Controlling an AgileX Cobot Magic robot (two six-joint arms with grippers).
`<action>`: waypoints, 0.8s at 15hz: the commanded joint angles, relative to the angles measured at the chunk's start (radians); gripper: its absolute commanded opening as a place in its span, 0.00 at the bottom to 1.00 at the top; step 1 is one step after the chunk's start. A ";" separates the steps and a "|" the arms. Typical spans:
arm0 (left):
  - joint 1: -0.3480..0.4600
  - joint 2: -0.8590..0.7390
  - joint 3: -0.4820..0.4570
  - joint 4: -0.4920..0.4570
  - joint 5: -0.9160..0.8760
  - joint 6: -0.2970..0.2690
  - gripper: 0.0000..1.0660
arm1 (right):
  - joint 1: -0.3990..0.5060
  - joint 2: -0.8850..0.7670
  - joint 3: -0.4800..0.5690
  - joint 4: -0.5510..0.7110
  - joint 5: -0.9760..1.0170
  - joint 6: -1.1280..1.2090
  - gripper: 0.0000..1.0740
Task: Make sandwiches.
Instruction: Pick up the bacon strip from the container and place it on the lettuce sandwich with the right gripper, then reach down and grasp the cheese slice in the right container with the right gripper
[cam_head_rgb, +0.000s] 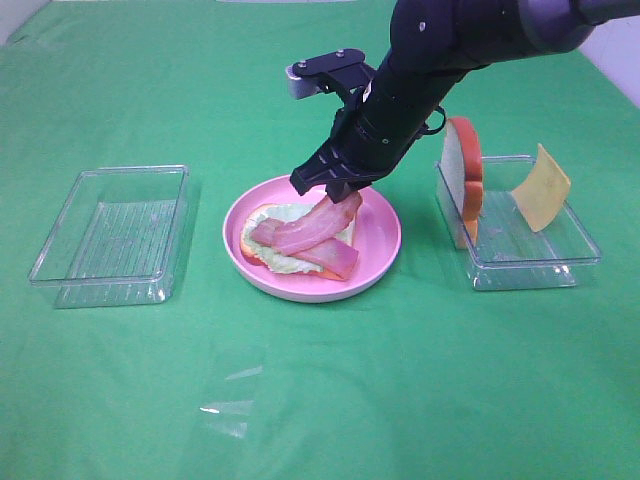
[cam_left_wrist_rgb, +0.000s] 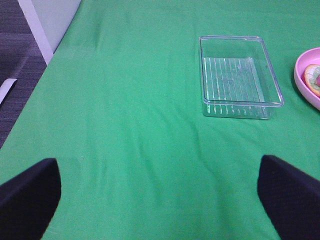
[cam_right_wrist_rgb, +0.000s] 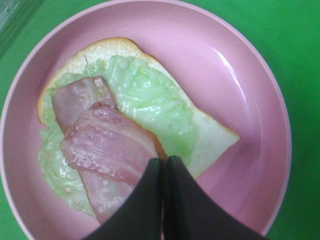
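Sandwiches (cam_head_rgb: 300, 243) are half built. On the pink plate (cam_head_rgb: 386, 232), mid-surface, a bread slice (cam_right_wrist_rgb: 212, 137) carries lettuce (cam_right_wrist_rgb: 155, 102) and two crossed bacon strips. The right claw (cam_head_rgb: 338, 192) is pinched fully closed on the far end of the upper bacon strip (cam_head_rgb: 315, 228), which droops onto the stack. The left claw (cam_left_wrist_rgb: 160, 200) hangs wide apart, holding nothing, over the green surface (cam_left_wrist_rgb: 140, 125). A second bread slice (cam_head_rgb: 465, 170) and a cheese square (cam_head_rgb: 541, 187) lean in the right tray (cam_head_rgb: 530, 268). The pieces look light. The bacon seems floppy and the bread stiffer, so I'd pinch each by an edge.
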 joint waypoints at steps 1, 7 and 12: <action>0.003 -0.014 0.002 0.000 -0.005 0.002 0.94 | -0.003 0.006 -0.006 0.036 -0.024 -0.008 0.03; 0.003 -0.014 0.002 0.000 -0.005 0.002 0.94 | -0.002 0.002 -0.035 0.039 0.009 -0.005 0.90; 0.003 -0.014 0.002 0.000 -0.005 0.002 0.94 | -0.003 -0.040 -0.257 0.016 0.248 -0.005 0.90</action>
